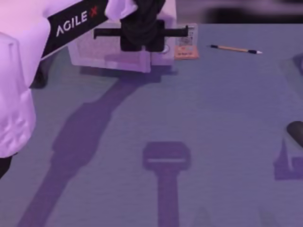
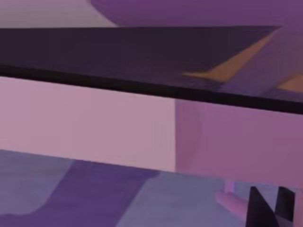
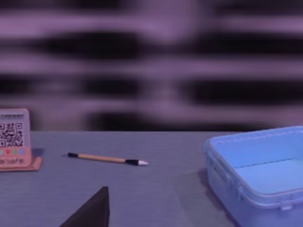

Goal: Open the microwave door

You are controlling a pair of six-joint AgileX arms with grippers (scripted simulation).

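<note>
Left arm [image 1: 28, 56] reaches from the table's left edge across to the far side. Left gripper [image 1: 142, 46] hangs over the front of the microwave [image 1: 90, 52], which stands at the far edge, left of centre. Cannot tell whether its fingers are clenched or released. Microwave door [image 1: 102, 49]: whether ajar or closed can't be read. Just right of the microwave, an orange QR card [image 1: 186, 46]; further right, a writing brush. Far right, a blue bin [image 3: 260, 170]. Right gripper [image 1: 296, 132] sits at the right edge; its fingers can't be read either.
</note>
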